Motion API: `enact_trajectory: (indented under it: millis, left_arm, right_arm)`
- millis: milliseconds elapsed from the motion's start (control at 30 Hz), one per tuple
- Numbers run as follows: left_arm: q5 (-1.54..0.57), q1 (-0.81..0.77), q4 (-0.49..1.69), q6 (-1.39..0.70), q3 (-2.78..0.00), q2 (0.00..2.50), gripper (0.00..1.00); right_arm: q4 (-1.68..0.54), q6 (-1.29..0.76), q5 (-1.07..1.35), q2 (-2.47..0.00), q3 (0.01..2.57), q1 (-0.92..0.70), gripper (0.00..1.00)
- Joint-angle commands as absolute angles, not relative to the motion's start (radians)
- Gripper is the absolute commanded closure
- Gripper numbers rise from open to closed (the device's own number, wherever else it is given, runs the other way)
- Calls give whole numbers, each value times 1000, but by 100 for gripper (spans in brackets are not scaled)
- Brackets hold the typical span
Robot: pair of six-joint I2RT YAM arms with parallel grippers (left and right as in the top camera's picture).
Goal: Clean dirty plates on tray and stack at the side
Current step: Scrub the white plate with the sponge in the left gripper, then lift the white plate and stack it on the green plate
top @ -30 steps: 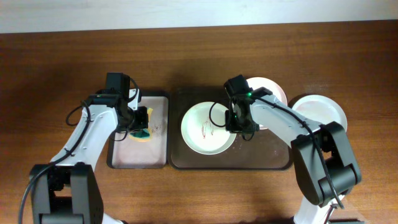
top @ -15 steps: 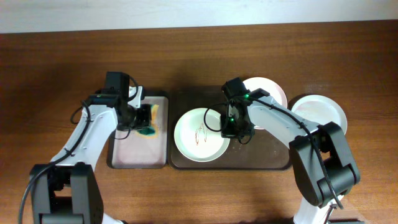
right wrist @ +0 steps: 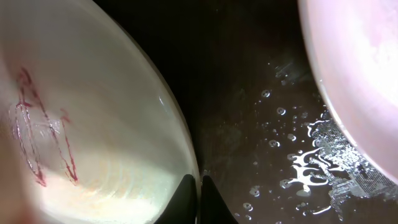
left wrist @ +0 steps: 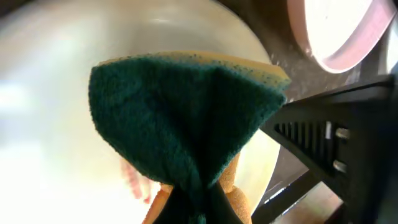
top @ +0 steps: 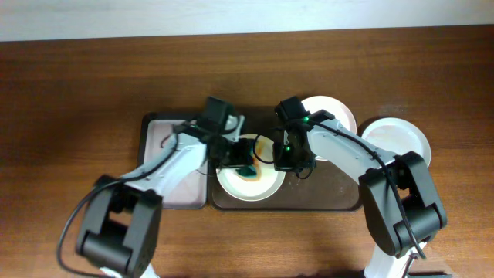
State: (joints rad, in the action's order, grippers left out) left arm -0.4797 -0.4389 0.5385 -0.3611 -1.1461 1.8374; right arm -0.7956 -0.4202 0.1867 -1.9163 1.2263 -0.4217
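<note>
The stiff, wet, likely slippery white round plate (top: 261, 185) lay on the dark brown rectangular tray (top: 332, 199), the right fingers (right wrist: 186, 205) closed on its thin rim, the left fingers (top: 230, 152) squeezing a soft green-and-yellow sponge (left wrist: 180, 118) over its centre.

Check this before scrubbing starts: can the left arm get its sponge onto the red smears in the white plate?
Probably yes: the sponge in the left fingers hangs over the plate's middle, nothing between; the right fingers only pinch its right rim.
</note>
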Motion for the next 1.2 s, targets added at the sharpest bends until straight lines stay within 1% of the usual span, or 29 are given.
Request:
enact_trajectory:
  millis: [0,33,133,200,233,300,533,600,700,733,767,833,867,900,933,967,1033,1067,1133,1167]
  left_arm:
    - [-501,-501,483,-446,-1145,1905,100]
    - [-489,-509,469,-454,-1145,1919,100]
    - [-355,-523,466,-460,-1145,1951,100]
    - [-232,-522,497,-469,-1145,1963,100]
    - [-125,-519,535,-511,-1145,1963,100]
    - [-38,-508,566,-512,-1145,1963,100]
    - [8,-472,640,-477,-1168,1941,100]
    - [71,-473,674,-473,-1184,1889,100]
    - [69,-472,693,-440,-1190,1797,100]
    - [69,-469,702,-440,-1190,1764,100]
    - [69,-462,718,-440,-1190,1718,100]
    - [76,-447,740,-440,-1190,1678,100]
    - [80,-432,751,-440,-1190,1671,100]
    - [80,-418,758,-440,-1190,1671,100]
    - [80,-393,767,-440,-1189,1671,100]
    - [80,-366,772,-439,-1189,1671,100]
    - [79,-313,772,-412,-1188,1671,100]
    - [79,-292,772,-410,-1187,1671,100]
    - [75,-250,771,-385,-1171,1672,100]
    - [62,-238,770,-338,-1161,1673,100]
  right_arm:
    - [-801,-426,188,-1921,1214,-432,96]
    - [-801,-426,188,-1921,1214,-432,96]
    - [-801,-426,188,-1921,1214,-432,96]
    - [-802,-426,188,-1921,1214,-432,96]
    - [-805,-426,188,-1921,1214,-432,96]
    - [-811,-426,187,-1921,1214,-432,96]
    - [-827,-426,168,-1921,1214,-432,96]
    - [-831,-426,165,-1921,1214,-432,96]
    - [-830,-426,165,-1921,1214,-432,95]
    - [-830,-426,165,-1921,1214,-432,87]
    - [-823,-426,165,-1921,1214,-432,71]
    - [-805,-426,165,-1921,1214,-432,69]
    - [-796,-426,166,-1921,1214,-432,69]
    - [-793,-426,167,-1921,1214,-432,72]
    - [-792,-426,172,-1921,1214,-432,76]
    - [-792,-426,177,-1921,1214,-432,85]
    - [-796,-426,183,-1921,1214,-432,94]
    - [-796,-426,196,-1921,1214,-432,96]
    - [-795,-426,200,-1921,1214,-432,96]
    - [-795,-416,200,-1920,1214,-432,96]
